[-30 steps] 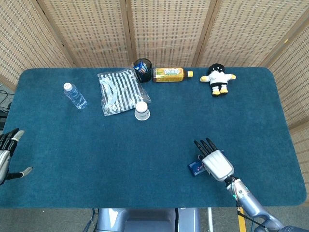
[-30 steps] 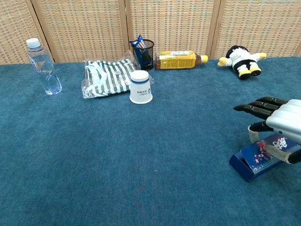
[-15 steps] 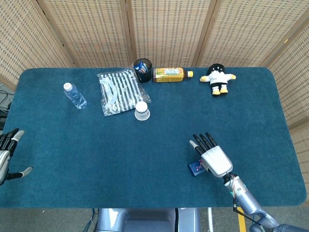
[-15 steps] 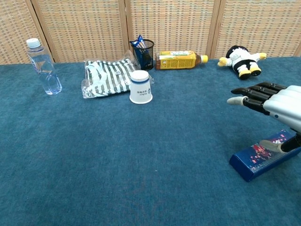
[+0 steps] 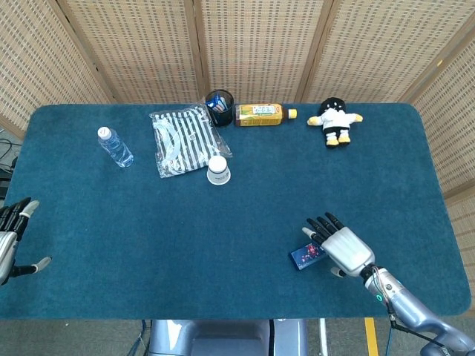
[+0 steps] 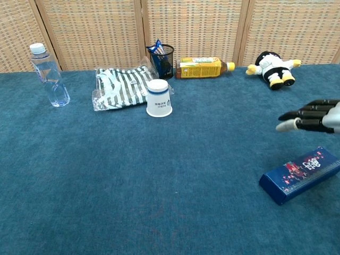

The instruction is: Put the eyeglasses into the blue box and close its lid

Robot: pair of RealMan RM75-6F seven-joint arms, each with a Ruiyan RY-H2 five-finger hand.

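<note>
The blue box lies on the blue cloth at the front right, its lid shut, with a red pattern on top; in the head view the blue box is partly under the hand. My right hand hovers above and to the right of it, fingers spread, holding nothing; the chest view shows only the right hand's fingers at the right edge, clear of the box. My left hand hovers open at the far left table edge. No eyeglasses are visible.
At the back stand a water bottle, a striped pouch, an upturned paper cup, a black mesh pen holder, a lying yellow drink bottle and a plush doll.
My right hand has lifted off the blue box and drawn back to the right. The box now lies uncovered with its lid down. The left hand has not moved.
</note>
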